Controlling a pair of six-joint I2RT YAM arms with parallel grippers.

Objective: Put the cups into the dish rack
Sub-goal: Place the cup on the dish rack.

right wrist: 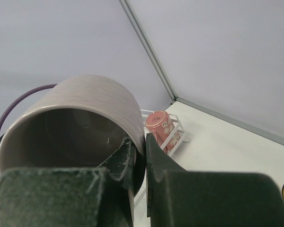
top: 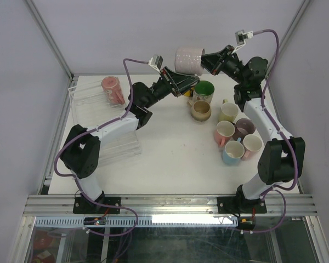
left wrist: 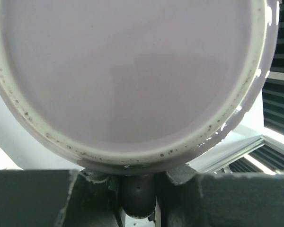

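One pale lilac ceramic mug [top: 187, 59] is held aloft, rim pinched by the right gripper [top: 203, 59]; the left gripper [top: 187, 82] beneath is closed on it too. A handover, then racking, is judged next.

bare table [top: 170, 159] centre, cups [top: 225, 132] crowding right

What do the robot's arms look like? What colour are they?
The left arm and right arm are smooth white tubes joined by chunky black joints. A thin purple cable loops along each one. The left gripper and right gripper are black, with rough dark padded fingers.
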